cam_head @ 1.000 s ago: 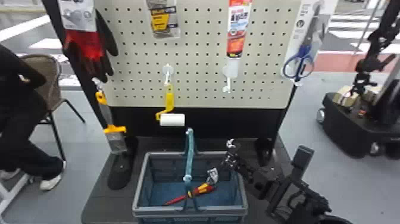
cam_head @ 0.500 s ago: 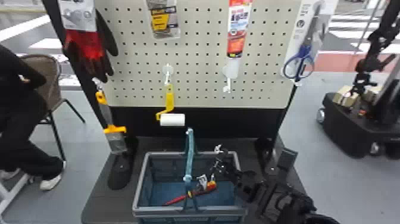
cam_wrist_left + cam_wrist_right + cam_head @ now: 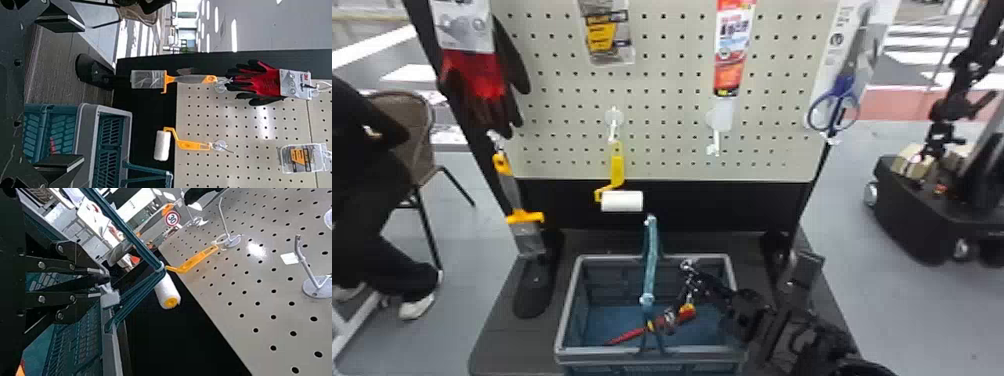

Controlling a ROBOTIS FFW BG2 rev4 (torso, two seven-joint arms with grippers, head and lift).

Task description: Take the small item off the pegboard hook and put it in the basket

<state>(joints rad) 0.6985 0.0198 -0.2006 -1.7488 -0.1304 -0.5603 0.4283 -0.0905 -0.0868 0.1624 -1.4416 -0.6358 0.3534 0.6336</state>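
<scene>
1. ok so the right gripper (image 3: 96,282) has its fingers narrowed on the small item (image 3: 102,279), a dark bit with a pale tab (image 3: 110,299) by the tips. can't tell what it actually is. Looks like it's over the basket (image 3: 597,354), on the right of the upright handle (image 3: 650,260), so I'd call this nearly done: lower a touch and let go.

2. Biggest worry imo is that handle. It's right by the fingers in the right wrist view, so drifting toward it while lowering could snag the item or drag the whole basket.

3. Letting go too near the rim is the other one. The item could catch on the edge or tip outside, and I can't judge the height well from here.

4. There's a red and yellow screwdriver (image 3: 632,334) in the basket. Land on that and the item might bounce or lean, probably no big deal.

5. Small light thing with a tab, so it might cling to a fingertip if the opening is stingy. Open properly, then back out clear of the handle.

6. Left gripper (image 3: 84,93) is idle facing the pegboard (image 3: 242,117), fingers wide, holding nothing, so just leave it parked
</scene>
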